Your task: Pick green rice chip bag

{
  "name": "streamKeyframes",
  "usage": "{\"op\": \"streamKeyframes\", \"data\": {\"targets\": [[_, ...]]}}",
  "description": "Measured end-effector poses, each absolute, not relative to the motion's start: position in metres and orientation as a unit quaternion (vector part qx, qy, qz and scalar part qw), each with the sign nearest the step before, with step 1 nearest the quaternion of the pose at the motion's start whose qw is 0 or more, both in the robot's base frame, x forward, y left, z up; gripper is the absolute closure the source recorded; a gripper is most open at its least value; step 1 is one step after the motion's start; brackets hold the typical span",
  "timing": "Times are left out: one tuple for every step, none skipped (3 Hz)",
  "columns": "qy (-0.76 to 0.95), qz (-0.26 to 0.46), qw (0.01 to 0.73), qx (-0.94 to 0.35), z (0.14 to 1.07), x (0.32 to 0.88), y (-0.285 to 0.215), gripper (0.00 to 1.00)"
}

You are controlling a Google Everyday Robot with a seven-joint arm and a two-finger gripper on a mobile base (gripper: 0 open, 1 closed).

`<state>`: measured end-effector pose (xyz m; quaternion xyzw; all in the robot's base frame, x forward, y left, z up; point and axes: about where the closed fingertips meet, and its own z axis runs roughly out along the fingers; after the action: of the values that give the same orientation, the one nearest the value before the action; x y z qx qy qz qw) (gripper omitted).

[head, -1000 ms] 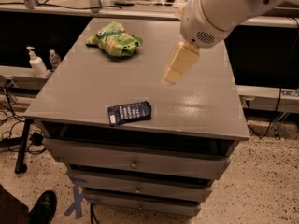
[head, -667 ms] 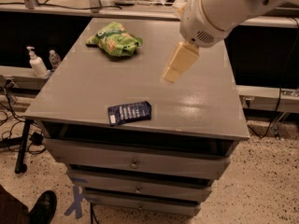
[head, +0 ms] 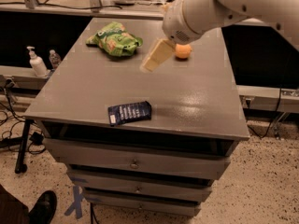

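Zero grasp so far: the bag lies untouched at the worktop's back left. Our gripper hangs above the worktop just right of the bag, between it and the orange. Left to do: close in, descend, grip, lift. We can't tell how open the gripper is; it reads as one pale wedge with nothing visibly held. The arm hides part of the orange.

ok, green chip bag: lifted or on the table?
Green rice chip bag lies on the table, back left; gripper hangs beside it, apart.
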<state>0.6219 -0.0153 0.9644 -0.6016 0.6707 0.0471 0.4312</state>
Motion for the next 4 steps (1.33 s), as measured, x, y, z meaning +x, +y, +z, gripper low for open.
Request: {"op": "streamKeyframes", "data": {"targets": [[0.657, 0.066, 0.467, -0.589, 0.958, 0.664, 0.007, 0.0], [0.657, 0.07, 0.478, -0.578, 0.939, 0.704, 0.028, 0.0], [0.669, 0.064, 0.476, -0.568, 0.917, 0.74, 0.043, 0.0], [0.69, 0.055, 0.469, -0.549, 0.895, 0.772, 0.048, 0.0]]}}
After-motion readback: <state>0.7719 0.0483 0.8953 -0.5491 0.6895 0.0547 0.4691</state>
